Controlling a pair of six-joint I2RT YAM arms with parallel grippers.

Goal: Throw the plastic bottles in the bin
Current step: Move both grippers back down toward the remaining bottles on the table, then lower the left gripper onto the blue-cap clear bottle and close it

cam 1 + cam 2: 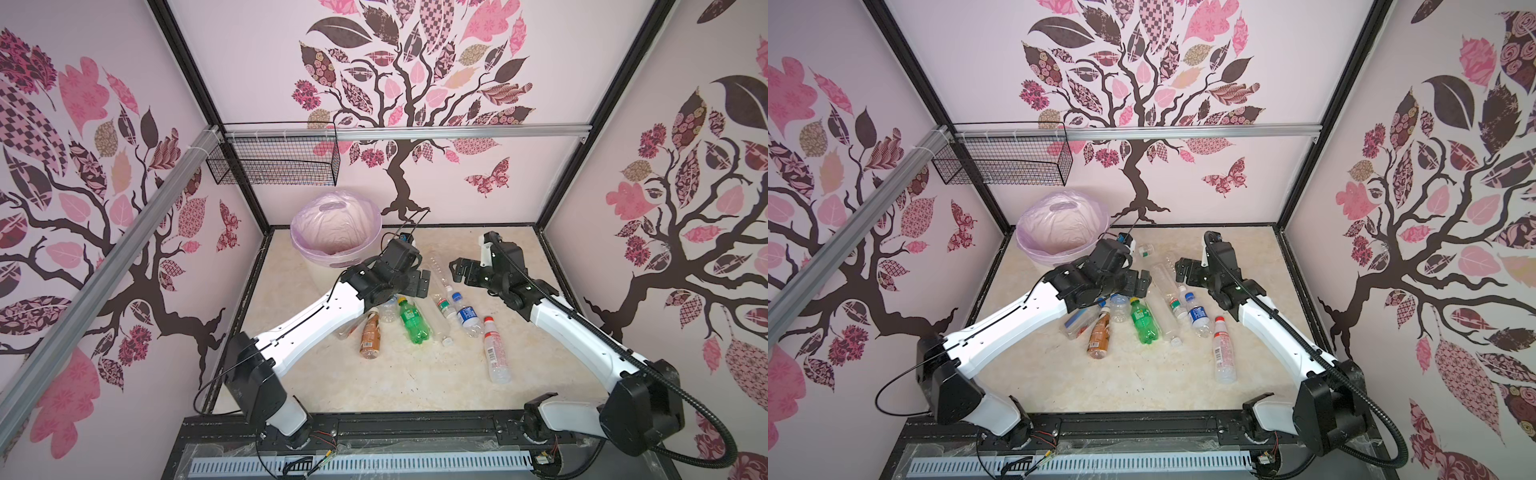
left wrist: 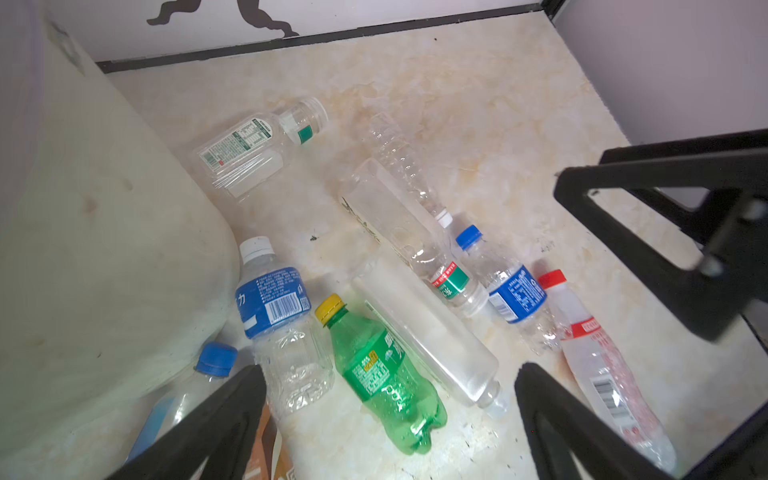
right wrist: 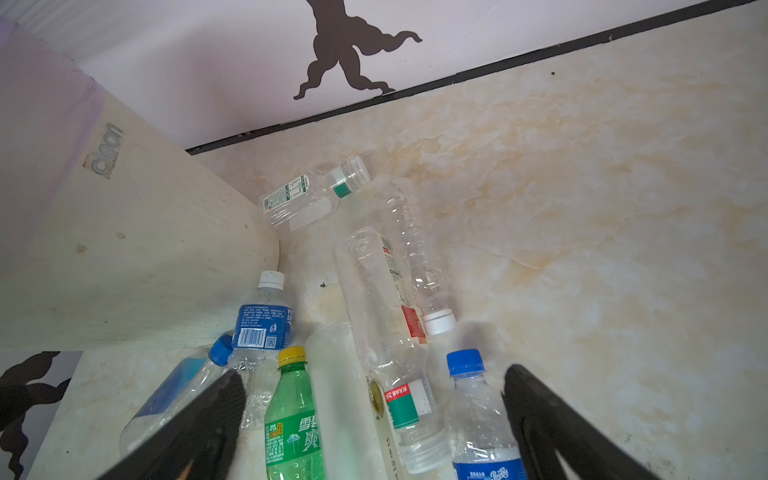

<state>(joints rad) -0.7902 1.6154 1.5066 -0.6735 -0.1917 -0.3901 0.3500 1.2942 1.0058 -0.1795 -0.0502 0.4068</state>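
Note:
Several plastic bottles lie in a loose heap on the marble floor: a green bottle (image 1: 413, 320) (image 2: 374, 361) (image 3: 293, 415), a brown-wrapped one (image 1: 370, 334), a blue-labelled one (image 1: 467, 316) (image 3: 478, 415), a red-capped one (image 1: 494, 353) (image 2: 598, 353) and several clear ones. The bin (image 1: 303, 245) (image 3: 124, 257), cream with a lilac bag, stands at the back left. My left gripper (image 1: 419, 282) (image 2: 390, 372) hangs open above the heap's bin side. My right gripper (image 1: 461, 270) (image 3: 374, 374) hangs open above the heap's far end. Neither holds anything.
A black wire basket (image 1: 274, 160) hangs on the back wall above the bin. A small clear bottle with a green label (image 1: 1146, 250) (image 2: 257, 145) lies apart beside the bin. Patterned walls close in the floor on three sides.

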